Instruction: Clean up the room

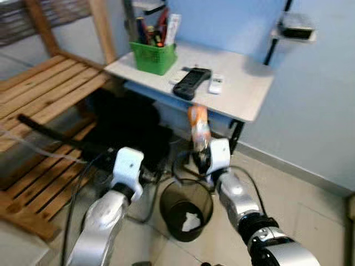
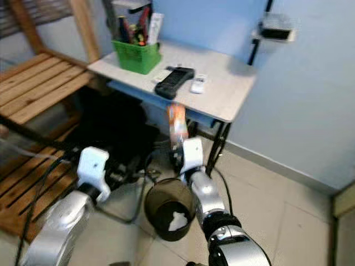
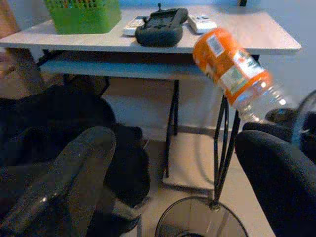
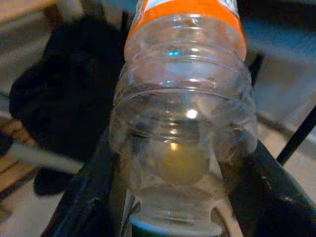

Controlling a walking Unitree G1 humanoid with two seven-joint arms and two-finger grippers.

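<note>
The robot's right pincer is gripping a clear plastic bottle with an orange label, its two black fingers pressing on either side of the bottle's clear neck end while the labelled body is pointing up and away, slightly tilted. The bottle is hanging in the air just in front of the near edge of a pale desk, above and a little behind a black wire wastebasket that is standing on the tiled floor; something white and crumpled is lying in the bottom of the basket. The left pincer is hovering at about desk height with its fingers spread apart and holding nothing. On the desk, a green basket is holding pens and other upright items, and beside it a black handheld device is lying between two white remotes, the device right at the desk's front edge. A dark heap is sitting under the desk on the left, next to a slatted wooden frame. Open tile is stretching to the right of the wastebasket toward the pale blue wall.
</note>
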